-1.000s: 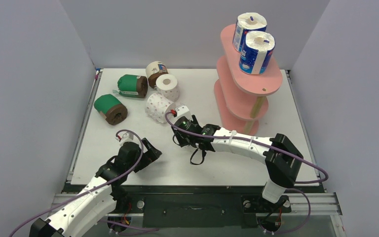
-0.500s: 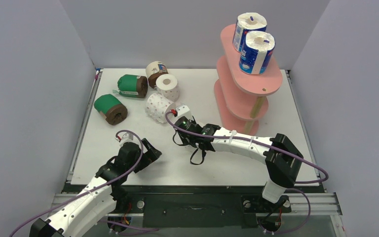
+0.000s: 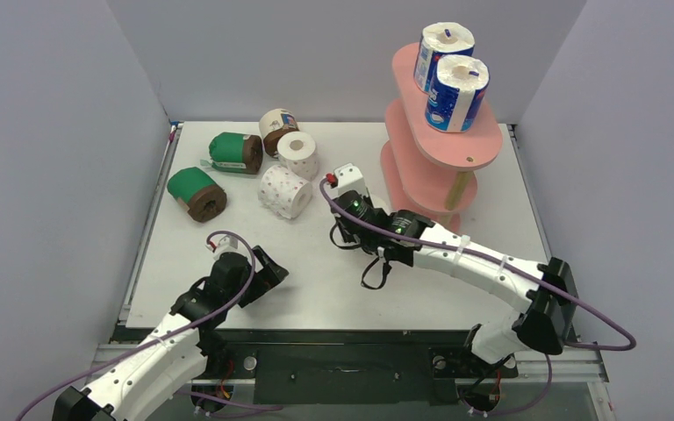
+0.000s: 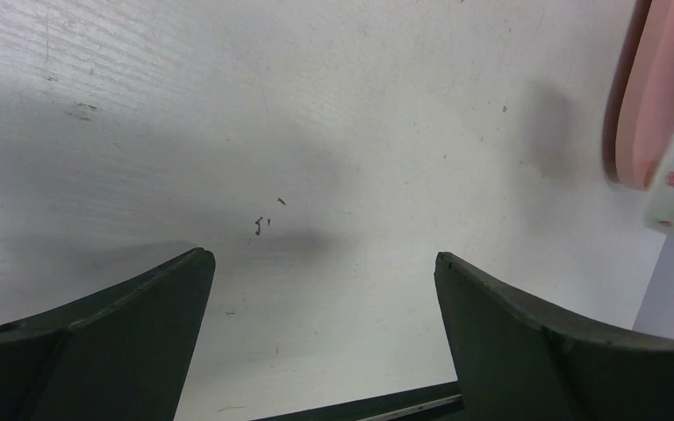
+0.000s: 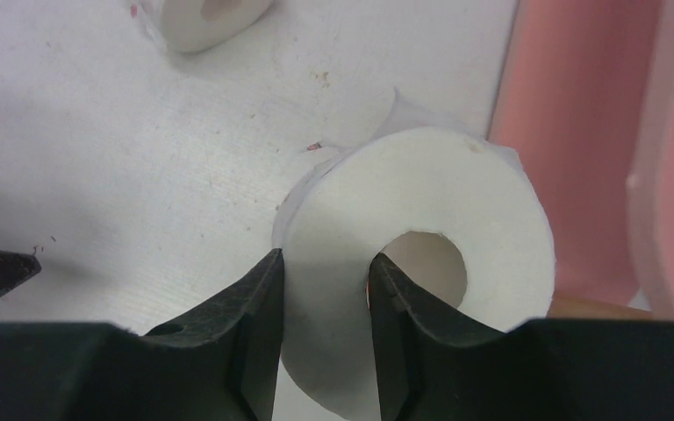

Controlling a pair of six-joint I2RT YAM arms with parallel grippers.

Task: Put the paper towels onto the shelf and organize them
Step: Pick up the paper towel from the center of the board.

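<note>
Right gripper (image 5: 325, 263) clamps white roll (image 5: 491, 193) wall, hole facing wrist; left gripper (image 4: 322, 256) wide-open, empty.

Shelf (image 5: 570, 132) partly beyond the right edge

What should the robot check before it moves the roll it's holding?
1. Right gripper shut on the white roll, one finger in its hole: ok.
2. Left gripper open, empty, far from the shelf: ok.
3. Bare space at the top board's near end, beside the blue-white rolls: ok.
4. Room on the lower boards: cannot tell, mostly hidden.
5. Roll lifted clear of the table: ok.
</note>
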